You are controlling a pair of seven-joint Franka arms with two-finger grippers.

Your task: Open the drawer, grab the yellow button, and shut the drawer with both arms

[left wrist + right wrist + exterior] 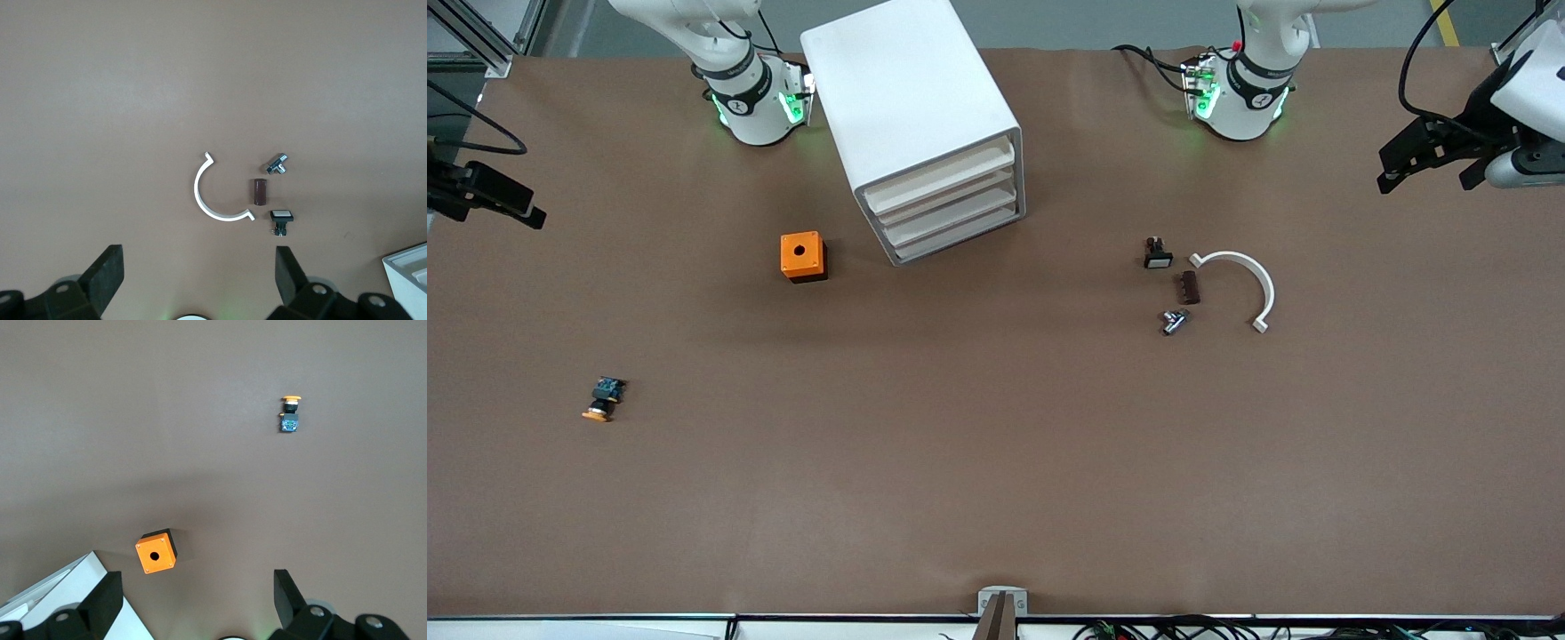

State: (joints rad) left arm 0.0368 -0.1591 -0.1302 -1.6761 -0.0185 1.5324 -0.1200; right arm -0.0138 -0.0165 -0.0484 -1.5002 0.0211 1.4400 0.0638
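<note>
Already out on the bare table, the button lies on its side toward the right arm's end, well nearer the front camera than the orange cube and the cabinet. The right gripper hangs at that table edge with its fingers spread wide and empty. All three trays look pushed in, the top drawer included. Toward the left arm's end lie a small black switch, a brown block, a metal fitting and a white curved piece. The left gripper waits over that end, fingers likewise apart. Judging by this, both arms look parked, with nothing left to grasp unless the button must be lifted squarely by its body.
</note>
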